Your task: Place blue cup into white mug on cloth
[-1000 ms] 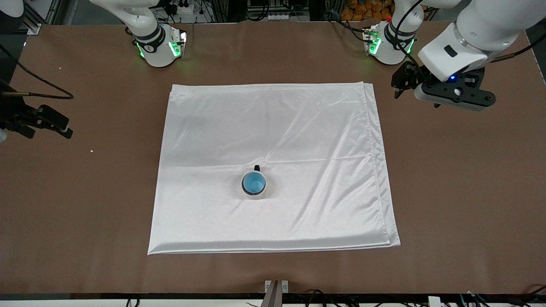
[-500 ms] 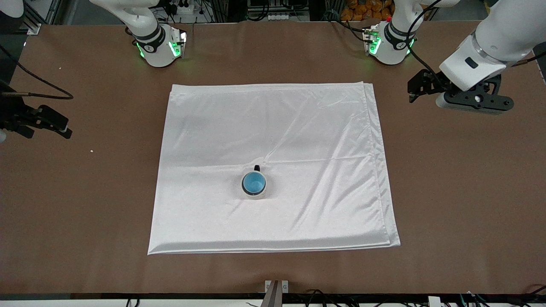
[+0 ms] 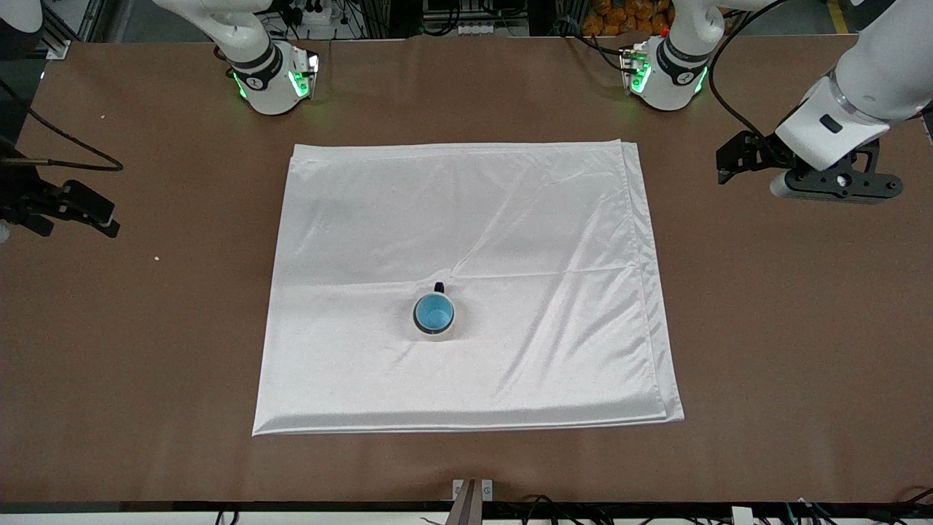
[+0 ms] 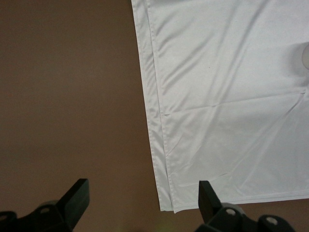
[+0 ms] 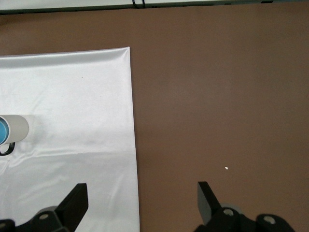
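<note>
The blue cup [image 3: 434, 313] sits inside the white mug [image 3: 436, 335], whose black handle points toward the robots' bases. The mug stands upright on the cloth [image 3: 510, 219], in the half nearer the front camera. In the right wrist view the mug [image 5: 17, 127] with the blue cup [image 5: 2, 130] shows at the picture's edge on the cloth [image 5: 72, 96]. My left gripper [image 3: 731, 164] is open and empty over bare table off the cloth's edge at the left arm's end; its wrist view [image 4: 143, 203] shows the cloth's corner [image 4: 231, 96]. My right gripper [image 3: 102, 219] waits open over the table at the right arm's end [image 5: 142, 203].
The brown table [image 3: 765, 328] surrounds the cloth. A small white speck [image 3: 156, 257] lies on it toward the right arm's end, and shows in the right wrist view [image 5: 226, 168]. A black cable [image 3: 65, 142] hangs to the right arm. A metal bracket [image 3: 471, 490] sits at the table's near edge.
My left gripper has moved away from the cloth toward the left arm's end of the table. The mug, cup, cloth and right arm have stayed still.
</note>
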`<state>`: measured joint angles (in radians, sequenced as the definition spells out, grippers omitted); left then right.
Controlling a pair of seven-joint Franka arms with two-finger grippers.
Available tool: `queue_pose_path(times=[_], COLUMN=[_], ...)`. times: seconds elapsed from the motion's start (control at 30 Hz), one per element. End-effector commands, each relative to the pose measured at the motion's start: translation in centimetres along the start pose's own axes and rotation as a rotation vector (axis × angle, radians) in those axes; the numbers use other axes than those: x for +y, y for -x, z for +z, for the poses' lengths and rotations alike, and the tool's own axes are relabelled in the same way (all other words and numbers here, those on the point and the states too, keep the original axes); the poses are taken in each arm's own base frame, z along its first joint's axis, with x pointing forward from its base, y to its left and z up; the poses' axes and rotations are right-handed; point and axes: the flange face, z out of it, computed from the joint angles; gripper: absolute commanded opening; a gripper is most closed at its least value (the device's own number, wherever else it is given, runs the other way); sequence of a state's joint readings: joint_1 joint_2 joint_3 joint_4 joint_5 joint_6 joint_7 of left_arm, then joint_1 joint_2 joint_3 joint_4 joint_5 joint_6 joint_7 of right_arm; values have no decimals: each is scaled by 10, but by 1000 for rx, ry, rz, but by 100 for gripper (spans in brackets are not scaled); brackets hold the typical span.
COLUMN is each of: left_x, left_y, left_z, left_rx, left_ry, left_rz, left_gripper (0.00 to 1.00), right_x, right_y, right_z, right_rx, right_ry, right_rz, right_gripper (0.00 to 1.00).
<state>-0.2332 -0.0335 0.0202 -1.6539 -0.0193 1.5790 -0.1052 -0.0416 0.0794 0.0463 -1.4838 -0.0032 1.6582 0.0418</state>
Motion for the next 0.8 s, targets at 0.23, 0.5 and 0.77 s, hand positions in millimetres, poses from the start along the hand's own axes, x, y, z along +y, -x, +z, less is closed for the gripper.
queue_pose_path(times=[0.23, 0.5, 0.77], left_x=[-3, -3, -27], left_y=[9, 10, 11], left_z=[-9, -12, -18], left_rx=[34, 36, 43], left_ry=[-21, -12, -13], left_rz=[-61, -120, -141], left_gripper=[100, 100, 100], right_x=[2, 2, 2], right_y=[3, 3, 3], right_z=[-2, -1, -1], right_rx=[1, -1, 1], right_ry=[12, 12, 10], right_rz=[-10, -10, -9], right_gripper=[100, 100, 100])
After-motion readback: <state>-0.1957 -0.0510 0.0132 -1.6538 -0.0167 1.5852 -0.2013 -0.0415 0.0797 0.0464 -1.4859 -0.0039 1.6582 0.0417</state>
